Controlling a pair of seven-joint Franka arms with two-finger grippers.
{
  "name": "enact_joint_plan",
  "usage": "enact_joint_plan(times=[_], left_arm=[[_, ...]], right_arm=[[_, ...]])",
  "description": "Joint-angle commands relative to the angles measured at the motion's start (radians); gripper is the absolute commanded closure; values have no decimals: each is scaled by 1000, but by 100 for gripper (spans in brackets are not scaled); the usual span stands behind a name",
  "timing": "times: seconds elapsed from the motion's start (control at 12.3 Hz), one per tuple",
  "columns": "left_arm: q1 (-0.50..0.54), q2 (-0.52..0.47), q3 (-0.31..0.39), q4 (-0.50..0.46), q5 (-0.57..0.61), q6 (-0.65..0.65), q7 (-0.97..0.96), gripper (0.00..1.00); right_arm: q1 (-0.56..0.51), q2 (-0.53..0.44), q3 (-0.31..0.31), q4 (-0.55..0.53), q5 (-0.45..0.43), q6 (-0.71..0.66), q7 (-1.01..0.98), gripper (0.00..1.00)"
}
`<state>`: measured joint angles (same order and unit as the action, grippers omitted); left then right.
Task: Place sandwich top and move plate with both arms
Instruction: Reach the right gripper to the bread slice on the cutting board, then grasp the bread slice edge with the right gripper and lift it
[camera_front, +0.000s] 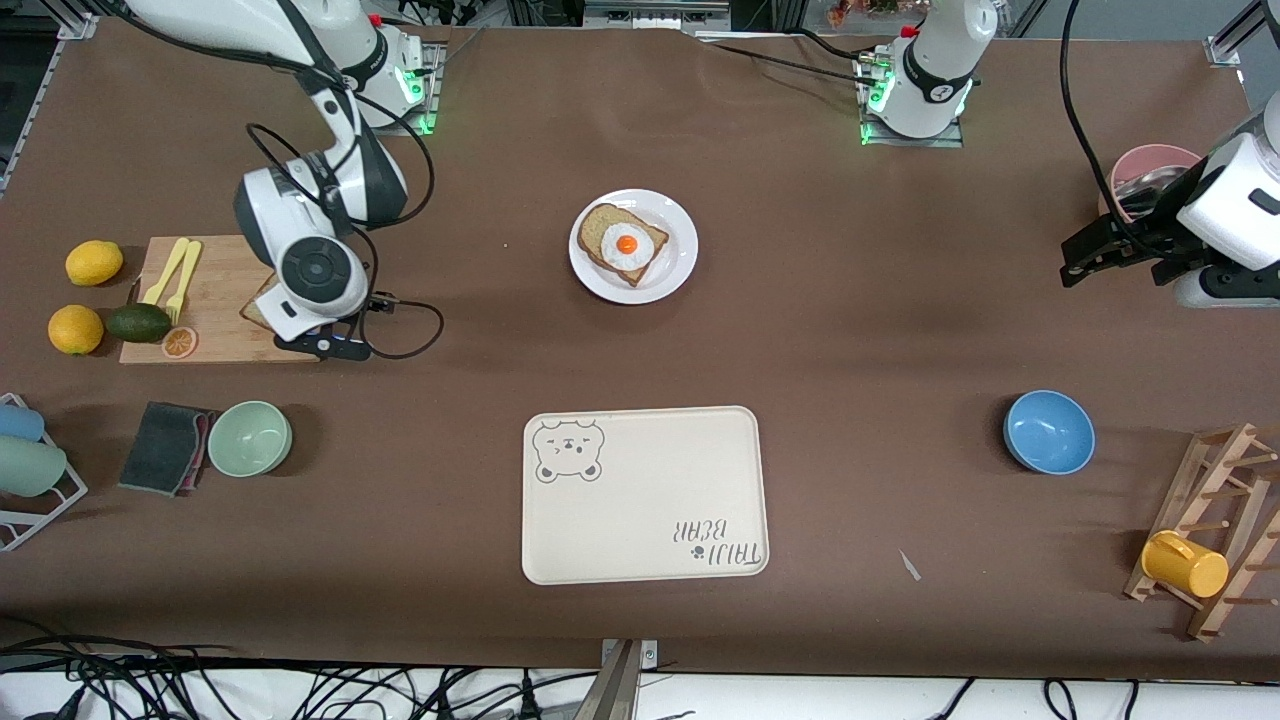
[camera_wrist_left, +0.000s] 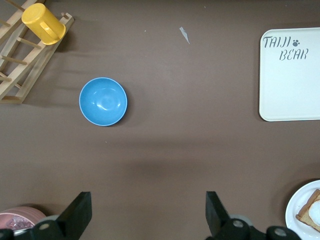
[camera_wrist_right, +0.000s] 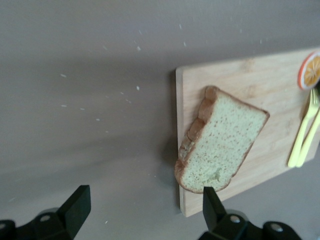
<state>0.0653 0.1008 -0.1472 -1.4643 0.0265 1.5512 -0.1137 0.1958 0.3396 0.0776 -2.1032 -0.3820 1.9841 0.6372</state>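
Observation:
The sandwich top (camera_wrist_right: 225, 145), a speckled tan slice with brown crust, lies on the wooden cutting board (camera_wrist_right: 260, 85) at its edge; in the front view only its corner (camera_front: 256, 306) shows beside the right wrist. My right gripper (camera_wrist_right: 145, 210) is open and empty, hovering over the board's edge and the table, one finger (camera_wrist_right: 214, 205) just above the slice's rounded end. The white plate (camera_front: 675, 215) holds a bread slice with a fried egg (camera_front: 626, 244) at the table's middle. My left gripper (camera_wrist_left: 147, 212) is open and empty, up over the left arm's end of the table (camera_front: 1088, 255).
The cream bear-print tray (camera_front: 645, 495) lies nearer the front camera than the plate. A blue bowl (camera_front: 1048, 431), wooden rack with yellow mug (camera_front: 1184, 564) and pink bowl (camera_front: 1150, 165) sit toward the left arm's end. A green bowl (camera_front: 249, 438), cloth, lemons, avocado and yellow forks (camera_front: 172, 275) sit near the board.

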Motion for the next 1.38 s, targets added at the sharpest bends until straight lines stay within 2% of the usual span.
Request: enact_joint_plan(times=[0.0, 0.32, 0.49, 0.81, 1.22, 1.3], left_arm=[[-1, -3, -2, 19, -27, -20, -7, 0], [-1, -3, -2, 19, -27, -20, -7, 0], [-1, -3, -3, 19, -27, -20, -7, 0], [-1, -4, -3, 21, -27, -20, -7, 0], [-1, -4, -3, 21, -27, -20, -7, 0], [-1, -4, -3, 21, -27, -20, -7, 0]], right_arm=[[4, 59, -1, 11, -41, -30, 58, 7], [2, 73, -4, 6, -63, -94, 58, 8], [2, 87, -5, 6, -66, -123, 73, 11], [16, 136, -5, 6, -104, -148, 208, 12], [27, 162, -5, -14, -221, -146, 295, 12], [30, 162, -4, -14, -228, -157, 298, 19]])
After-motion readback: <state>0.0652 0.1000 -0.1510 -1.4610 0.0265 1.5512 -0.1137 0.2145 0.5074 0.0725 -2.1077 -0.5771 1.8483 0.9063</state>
